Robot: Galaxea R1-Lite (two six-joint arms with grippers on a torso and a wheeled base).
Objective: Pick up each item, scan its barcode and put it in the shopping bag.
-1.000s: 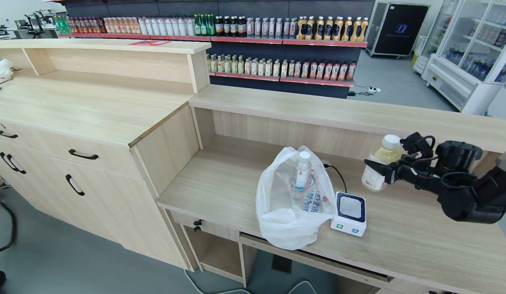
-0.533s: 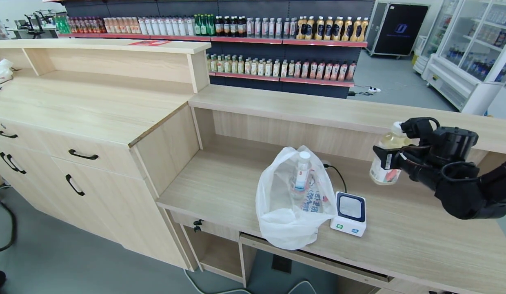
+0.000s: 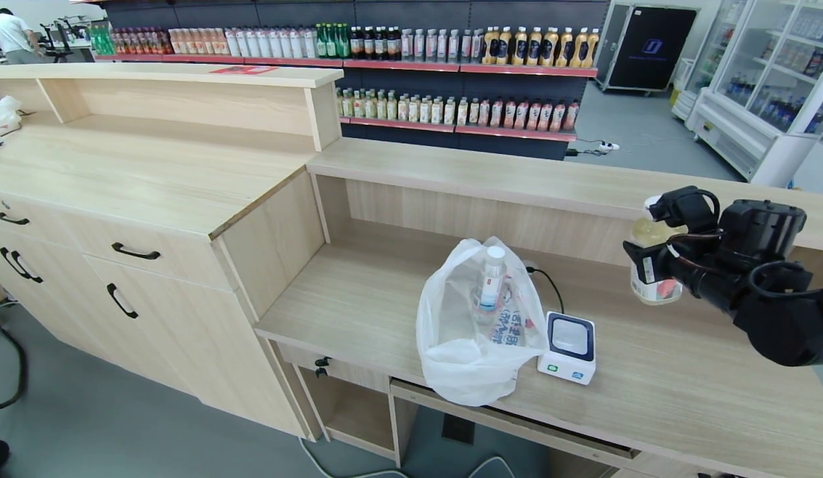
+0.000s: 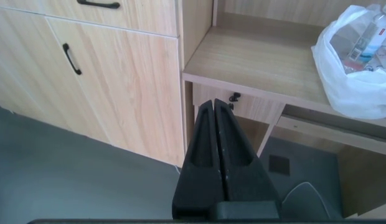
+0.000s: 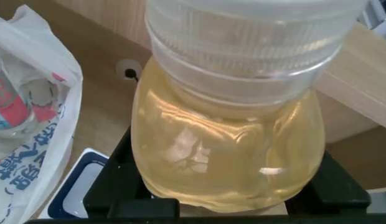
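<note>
Counter point(image 3: 683, 398): It is hard. If the yellow bottle point(image 3: 656, 290) slips, it can hit the wood and roll off.
Shopping bag point(image 3: 464, 345): It is floppy, and a clear bottle point(image 3: 491, 282) stands inside. Drop the next one in too fast and you may tip that one or miss the opening.
Right gripper point(image 3: 645, 234): Its fingers are closed round the yellow bottle, up in the air to the right of the scanner point(image 3: 569, 346). The bottle is smooth and could twist.
Left gripper point(image 4: 213, 107): Fingers pressed together, holding nothing, low by the cupboard.
Scanner: It sits just beside the bag. Swing low and you may bump it.
</note>
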